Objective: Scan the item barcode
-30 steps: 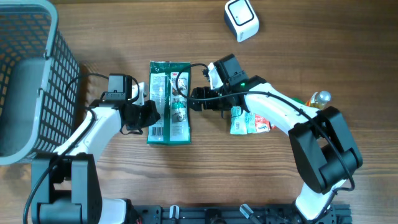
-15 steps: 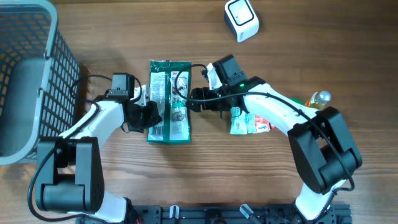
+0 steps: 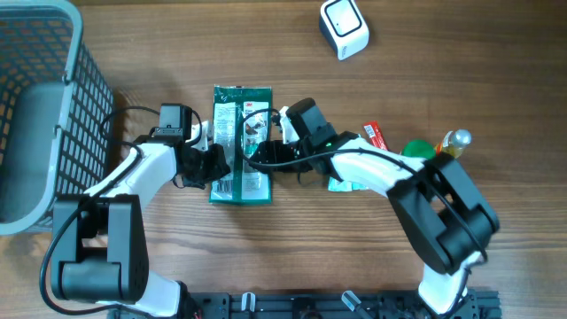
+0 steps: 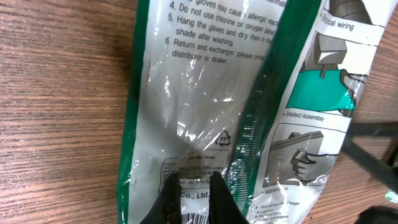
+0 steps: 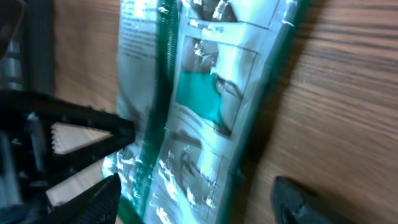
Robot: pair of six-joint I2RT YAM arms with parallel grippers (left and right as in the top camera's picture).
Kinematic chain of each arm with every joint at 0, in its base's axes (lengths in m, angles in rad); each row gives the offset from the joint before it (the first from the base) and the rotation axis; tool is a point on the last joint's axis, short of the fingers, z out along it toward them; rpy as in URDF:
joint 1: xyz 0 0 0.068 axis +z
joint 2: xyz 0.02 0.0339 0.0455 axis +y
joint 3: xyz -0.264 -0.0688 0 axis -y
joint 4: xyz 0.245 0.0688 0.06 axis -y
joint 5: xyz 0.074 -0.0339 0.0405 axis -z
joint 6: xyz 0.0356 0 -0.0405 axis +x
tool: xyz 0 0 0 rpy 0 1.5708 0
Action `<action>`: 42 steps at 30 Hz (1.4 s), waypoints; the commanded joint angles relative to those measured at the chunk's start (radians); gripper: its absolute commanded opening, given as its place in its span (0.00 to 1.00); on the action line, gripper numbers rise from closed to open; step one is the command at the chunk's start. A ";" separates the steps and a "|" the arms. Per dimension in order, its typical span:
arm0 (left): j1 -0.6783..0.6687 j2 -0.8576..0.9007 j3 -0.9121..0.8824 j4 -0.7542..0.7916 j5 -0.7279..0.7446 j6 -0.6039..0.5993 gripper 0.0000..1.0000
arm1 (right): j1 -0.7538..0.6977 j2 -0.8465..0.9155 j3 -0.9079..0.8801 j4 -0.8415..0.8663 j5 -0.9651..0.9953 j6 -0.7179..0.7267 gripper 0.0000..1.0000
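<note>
Lying flat on the bench (image 3: 399,257), the green glove packet (image 3: 241,124) sits between the two arms, print side up. Left fingers (image 3: 215,165) are closed, tips together and pressed onto the packet's film just above the barcode (image 3: 223,187); cannot tell whether any film is pinched. Right fingers (image 5: 102,196) stand wide apart, straddling the packet's opposite edge, nothing gripped. The scanner (image 3: 344,28) stands well apart at the far edge. A basket (image 3: 84,97) is at the left.
</note>
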 commanded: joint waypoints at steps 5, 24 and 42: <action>-0.001 0.049 -0.020 -0.046 -0.146 0.006 0.04 | 0.003 0.184 -0.013 0.204 -0.155 0.111 0.72; 0.000 0.040 0.006 -0.039 -0.063 0.006 0.07 | 0.002 0.190 -0.013 0.336 -0.157 0.069 0.11; 0.000 -0.106 0.202 -0.179 -0.424 0.005 0.32 | -0.023 -0.049 -0.013 0.065 0.015 -0.161 0.04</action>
